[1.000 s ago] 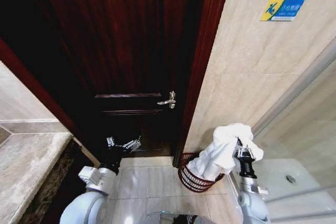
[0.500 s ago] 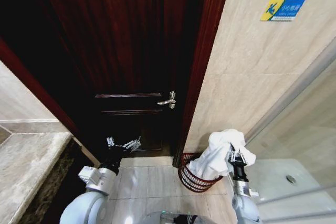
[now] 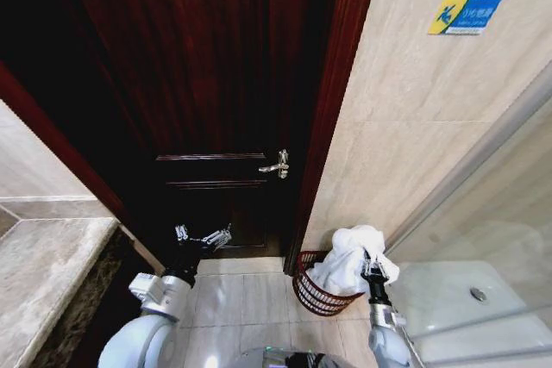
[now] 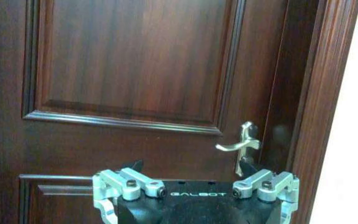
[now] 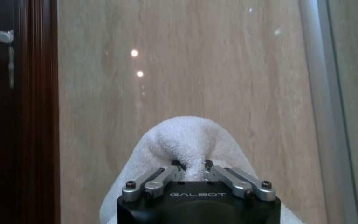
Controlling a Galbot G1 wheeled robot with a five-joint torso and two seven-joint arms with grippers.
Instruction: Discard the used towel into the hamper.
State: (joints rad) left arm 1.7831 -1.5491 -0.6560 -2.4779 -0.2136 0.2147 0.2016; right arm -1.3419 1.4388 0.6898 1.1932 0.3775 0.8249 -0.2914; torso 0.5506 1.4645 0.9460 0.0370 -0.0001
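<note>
Beige wall tiles are flanking a dark wooden door (image 3: 216, 92) with a silver lever handle (image 3: 277, 164), and a blue-and-yellow sign (image 3: 464, 14) on the wall is carrying writing too small to read. On the tiled floor, at the foot of the door frame, the hamper (image 3: 321, 292) is sitting against the wall. The right gripper (image 5: 191, 171), marked GALBOT, is pinching the white towel (image 3: 348, 258), which is drooping into the hamper. The left gripper (image 3: 203, 236), also lettered GALBOT, is hovering before the door with fingers spread.
</note>
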